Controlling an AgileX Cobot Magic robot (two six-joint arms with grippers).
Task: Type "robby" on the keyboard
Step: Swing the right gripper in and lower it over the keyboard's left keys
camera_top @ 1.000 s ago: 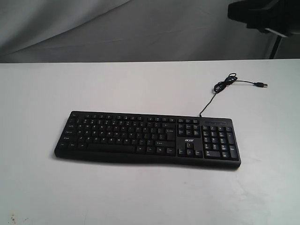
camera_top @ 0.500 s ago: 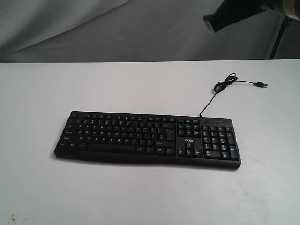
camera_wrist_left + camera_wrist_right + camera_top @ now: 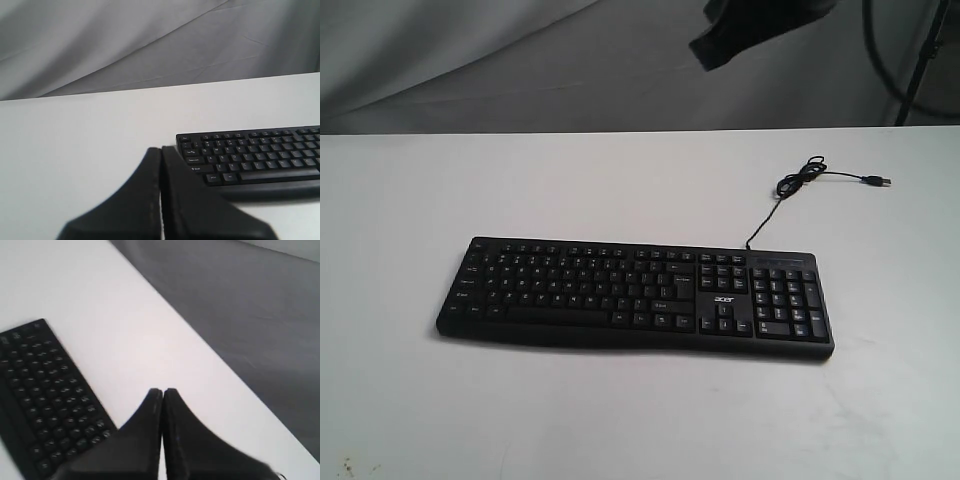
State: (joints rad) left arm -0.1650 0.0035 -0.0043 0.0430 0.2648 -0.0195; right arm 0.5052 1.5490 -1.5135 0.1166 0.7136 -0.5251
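The wide black keyboard lies flat in the middle of the white table, with its thin cable curling away at the back right. My right gripper is shut and hangs high above the table's far edge, well clear of the keys. In the right wrist view the keyboard sits off to one side of the shut right gripper. My left gripper is shut with nothing in it, beside the keyboard's left end. The exterior view does not show the left gripper.
A grey cloth backdrop hangs behind the table. The cable's USB plug lies loose at the back right. A dark stand and cable loop are at the upper right.
My right arm has swung leftward along the top of the exterior view, from the upper right corner toward the middle. The keyboard and cable have not moved.
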